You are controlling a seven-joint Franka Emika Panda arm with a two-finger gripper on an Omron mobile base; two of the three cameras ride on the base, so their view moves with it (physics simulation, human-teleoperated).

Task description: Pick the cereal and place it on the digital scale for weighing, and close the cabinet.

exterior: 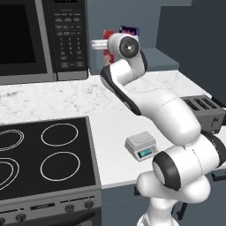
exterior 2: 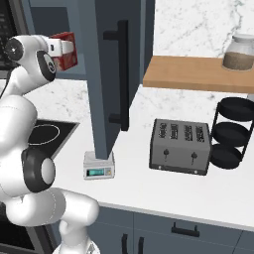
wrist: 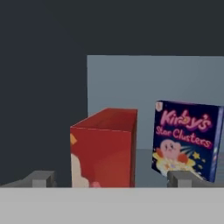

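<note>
The hand view shows the cereal point(wrist: 105, 148) between the gripper's point(wrist: 111, 178) wide-set fingers point(wrist: 41, 178), beside a Kirby's Star Clusters box point(wrist: 188, 138). In the right base view, the cabinet's point(exterior 2: 106, 74) open door overhangs the digital scale point(exterior 2: 98, 165).

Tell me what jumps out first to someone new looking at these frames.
The white arm reaching up into the open cabinet, its gripper straddling the red cereal box. Beside it on the shelf stands a dark blue box. Below, the digital scale waits bare on the counter by the toaster.
</note>
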